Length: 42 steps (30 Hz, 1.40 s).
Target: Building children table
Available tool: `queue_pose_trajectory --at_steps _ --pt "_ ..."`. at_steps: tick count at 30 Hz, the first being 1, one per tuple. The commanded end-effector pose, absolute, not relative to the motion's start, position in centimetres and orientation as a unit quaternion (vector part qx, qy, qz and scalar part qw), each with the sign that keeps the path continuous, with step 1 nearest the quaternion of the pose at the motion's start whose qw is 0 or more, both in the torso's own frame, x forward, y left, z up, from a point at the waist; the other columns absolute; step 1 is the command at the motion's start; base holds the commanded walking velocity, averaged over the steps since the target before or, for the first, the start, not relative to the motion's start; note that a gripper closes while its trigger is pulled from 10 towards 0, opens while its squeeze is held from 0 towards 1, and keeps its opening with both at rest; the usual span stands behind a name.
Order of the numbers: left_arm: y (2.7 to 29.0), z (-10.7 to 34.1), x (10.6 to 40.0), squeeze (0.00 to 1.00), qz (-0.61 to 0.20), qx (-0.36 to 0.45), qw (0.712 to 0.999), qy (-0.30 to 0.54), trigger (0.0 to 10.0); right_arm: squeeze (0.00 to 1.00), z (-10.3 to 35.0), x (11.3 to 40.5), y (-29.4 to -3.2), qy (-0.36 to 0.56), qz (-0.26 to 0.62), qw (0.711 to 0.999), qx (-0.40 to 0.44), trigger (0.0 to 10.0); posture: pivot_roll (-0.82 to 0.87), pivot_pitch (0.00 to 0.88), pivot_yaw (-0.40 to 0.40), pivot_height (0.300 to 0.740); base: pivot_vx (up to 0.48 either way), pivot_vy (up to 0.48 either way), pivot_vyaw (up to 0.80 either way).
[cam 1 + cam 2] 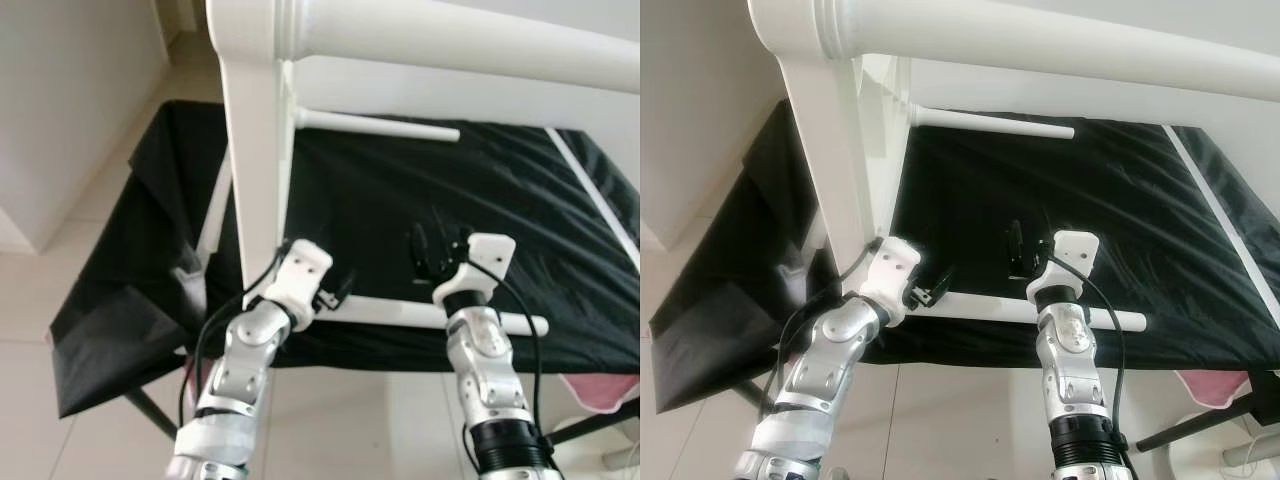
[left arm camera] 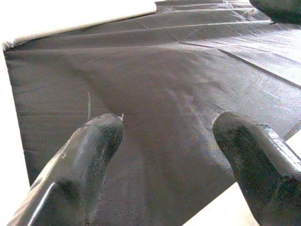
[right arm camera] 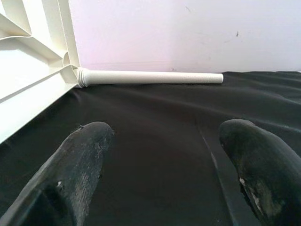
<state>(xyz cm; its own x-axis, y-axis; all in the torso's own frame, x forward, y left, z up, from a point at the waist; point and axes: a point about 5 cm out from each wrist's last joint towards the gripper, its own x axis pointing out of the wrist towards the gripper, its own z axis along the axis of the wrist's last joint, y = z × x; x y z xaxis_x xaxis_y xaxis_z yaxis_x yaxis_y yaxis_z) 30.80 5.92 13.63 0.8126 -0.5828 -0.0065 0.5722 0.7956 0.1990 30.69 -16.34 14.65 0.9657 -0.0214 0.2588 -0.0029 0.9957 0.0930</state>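
Jaws parted and empty, the left gripper (image 1: 340,290) and right gripper (image 1: 432,250) hover over the black cloth (image 1: 500,200) near its front edge, by a white leg (image 1: 1030,313) there. The white children's table (image 1: 260,150) stands tipped at the cloth's left side.

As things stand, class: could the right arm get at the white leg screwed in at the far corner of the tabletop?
Probably yes. The right gripper has its jaws open, aimed at the white leg, with only bare black cloth between. The leg lies well ahead, so the arm must still extend.
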Motion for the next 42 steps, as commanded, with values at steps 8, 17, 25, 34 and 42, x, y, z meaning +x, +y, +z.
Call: queue_pose_trajectory --at_steps 8,17,25,34,42 --pt "6.5 13.4 31.4 0.00 -0.214 0.094 0.972 -0.027 10.0 0.00 14.2 30.5 -16.8 -0.125 -0.012 0.991 0.043 10.0 0.04 0.037 -0.043 0.740 0.000 -0.252 0.00" --pt "6.6 13.5 31.5 0.00 -0.211 0.080 0.974 -0.026 10.0 0.00 14.1 30.5 -16.8 -0.123 -0.011 0.991 0.043 10.0 0.04 0.041 -0.045 0.740 0.000 -0.268 0.00" --pt "6.6 13.5 31.5 0.00 -0.211 0.081 0.974 -0.025 10.0 0.00 14.1 30.6 -16.8 -0.122 -0.012 0.991 0.043 10.0 0.04 0.039 -0.045 0.740 0.000 -0.271 0.00" --pt "6.6 13.6 31.6 0.00 -0.212 0.080 0.974 -0.026 10.0 0.00 14.1 30.7 -16.8 -0.123 -0.011 0.991 0.043 10.0 0.04 0.037 -0.045 0.740 0.000 -0.271 0.00" --pt "6.9 14.6 31.9 0.00 -0.173 0.078 0.980 -0.051 10.0 0.00 14.2 30.6 -16.8 -0.126 -0.010 0.991 0.040 10.0 0.04 0.040 -0.044 0.740 0.000 -0.034 0.00"
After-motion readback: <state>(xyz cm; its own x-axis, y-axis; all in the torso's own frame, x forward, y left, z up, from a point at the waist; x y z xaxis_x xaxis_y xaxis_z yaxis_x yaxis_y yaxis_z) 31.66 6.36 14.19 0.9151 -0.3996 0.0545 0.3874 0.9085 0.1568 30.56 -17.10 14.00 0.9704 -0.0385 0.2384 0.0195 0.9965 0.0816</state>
